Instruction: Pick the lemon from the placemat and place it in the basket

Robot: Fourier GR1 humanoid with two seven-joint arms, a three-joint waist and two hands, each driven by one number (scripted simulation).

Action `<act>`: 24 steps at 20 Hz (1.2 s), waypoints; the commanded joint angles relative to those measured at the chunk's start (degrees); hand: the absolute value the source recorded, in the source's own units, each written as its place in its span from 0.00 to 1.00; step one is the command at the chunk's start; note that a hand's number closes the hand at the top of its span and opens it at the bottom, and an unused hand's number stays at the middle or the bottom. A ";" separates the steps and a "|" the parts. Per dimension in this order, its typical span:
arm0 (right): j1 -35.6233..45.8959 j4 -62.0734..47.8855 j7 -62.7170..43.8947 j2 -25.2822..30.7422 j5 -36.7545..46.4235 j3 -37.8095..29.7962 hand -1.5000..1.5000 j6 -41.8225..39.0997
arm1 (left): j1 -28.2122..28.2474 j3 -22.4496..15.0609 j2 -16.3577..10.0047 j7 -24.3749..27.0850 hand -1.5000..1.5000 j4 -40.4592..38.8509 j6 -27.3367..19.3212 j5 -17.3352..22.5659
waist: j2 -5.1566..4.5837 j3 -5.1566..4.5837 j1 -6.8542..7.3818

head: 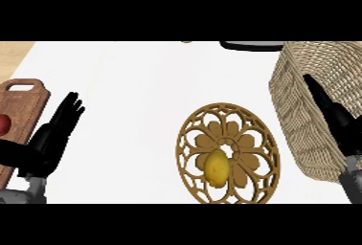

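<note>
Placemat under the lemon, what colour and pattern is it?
Golden-brown placemat with cut-out flower lacework, shown in the head view.

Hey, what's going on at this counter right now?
Nothing is being held yet. The lemon lies untouched on the round brown placemat. The wicker basket stands to its right. The right hand is open in front of the basket, and the left hand is open beside the wooden cutting board at the left.

Wood board (28, 106) w/ red obj (4, 124)
</note>
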State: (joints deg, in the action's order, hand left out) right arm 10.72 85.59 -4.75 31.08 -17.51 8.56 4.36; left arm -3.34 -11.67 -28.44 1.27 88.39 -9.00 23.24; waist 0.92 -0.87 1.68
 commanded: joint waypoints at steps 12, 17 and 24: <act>8.70 13.66 12.39 -12.63 28.93 21.42 0.00 14.21 | -6.79 2.63 -2.09 -9.02 0.50 -7.68 -1.76 -1.25 | -0.81 0.71 -1.13; 17.93 9.14 -7.07 -25.33 43.69 28.15 0.00 24.78 | -9.33 3.07 -1.66 -10.56 0.50 -10.24 -1.77 -1.80 | -0.74 0.65 -1.64; 29.55 11.67 -41.46 -22.24 49.09 26.63 0.00 6.07 | -6.26 3.79 -1.84 -9.85 0.50 -9.44 -1.67 -1.74 | 0.40 0.42 -2.78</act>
State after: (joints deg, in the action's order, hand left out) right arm 34.74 97.13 -31.44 8.13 27.69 34.58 17.63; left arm -10.13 -8.62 -29.84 -8.63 79.62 -11.01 21.29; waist 0.81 -0.32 -0.48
